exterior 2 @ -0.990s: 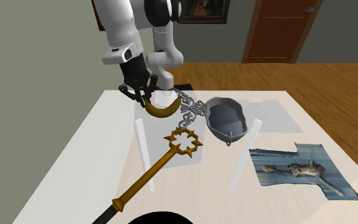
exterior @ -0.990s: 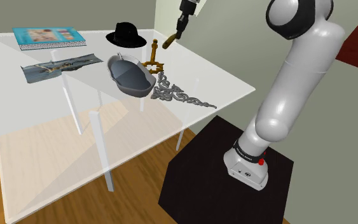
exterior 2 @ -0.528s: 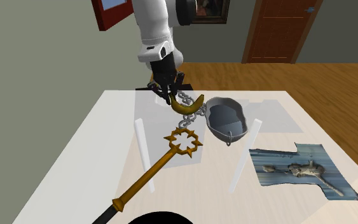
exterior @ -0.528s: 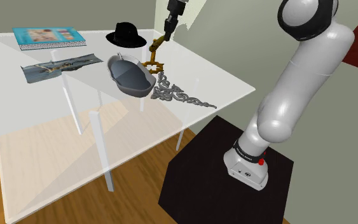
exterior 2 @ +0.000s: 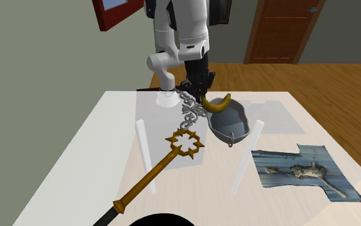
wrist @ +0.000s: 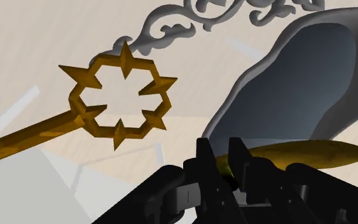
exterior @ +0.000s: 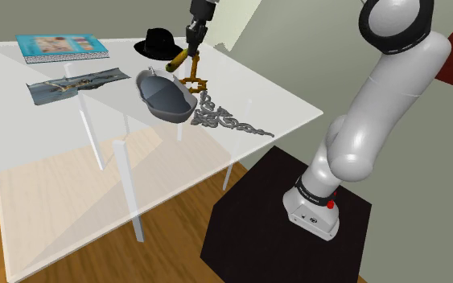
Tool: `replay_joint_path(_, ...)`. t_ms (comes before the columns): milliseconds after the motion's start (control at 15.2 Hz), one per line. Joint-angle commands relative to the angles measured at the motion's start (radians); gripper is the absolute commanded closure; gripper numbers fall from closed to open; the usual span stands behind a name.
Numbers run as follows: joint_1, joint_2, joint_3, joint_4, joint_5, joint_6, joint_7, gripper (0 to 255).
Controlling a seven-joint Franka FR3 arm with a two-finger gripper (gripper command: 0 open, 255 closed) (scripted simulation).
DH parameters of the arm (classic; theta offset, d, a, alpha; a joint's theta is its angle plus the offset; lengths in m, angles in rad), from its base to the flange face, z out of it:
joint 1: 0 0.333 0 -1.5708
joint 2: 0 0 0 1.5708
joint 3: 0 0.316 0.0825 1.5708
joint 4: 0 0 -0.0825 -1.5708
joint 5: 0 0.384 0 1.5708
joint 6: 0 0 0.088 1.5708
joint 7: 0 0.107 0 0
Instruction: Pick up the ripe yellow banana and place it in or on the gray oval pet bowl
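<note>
A yellow-brown curved banana point(exterior: 179, 56) point(exterior 2: 216, 104) point(wrist: 308, 153) hangs in the air, clasped at one end by my black gripper point(exterior: 191, 45) point(exterior 2: 204, 94) point(wrist: 221, 158), which is shut on it. The grey oval bowl point(exterior: 166, 97) point(exterior 2: 227, 122) point(wrist: 298, 89) sits on the glass table just below. In the wrist view the banana's free end reaches over the bowl's rim. In the second exterior view the banana hovers above the end of the bowl nearest the arm.
A golden star-headed sceptre point(exterior: 192, 77) point(exterior 2: 166, 160) point(wrist: 121, 95) and a grey ornate scrollwork piece point(exterior: 224, 119) point(exterior 2: 189, 110) lie beside the bowl. A black hat point(exterior: 160, 44), a book point(exterior: 59, 47) and a flat picture point(exterior: 76, 80) point(exterior 2: 307, 170) lie farther off. The glass table point(exterior: 63, 177) has white legs.
The gripper has carried the banana toward the bowl, leftward in the shoulder view and rightward in the second exterior view. It stays shut on the banana.
</note>
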Motion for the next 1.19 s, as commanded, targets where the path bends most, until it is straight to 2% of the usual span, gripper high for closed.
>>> replay_joint_path(0,0.025,0.005,0.024,0.005,-0.004,0.008,0.051,255)
replay_joint_path(198,0.064,0.023,0.061,0.025,-0.011,0.016,0.128,255)
replay_joint_path(1122,0.066,0.033,0.063,-0.146,0.002,0.197,0.102,255)
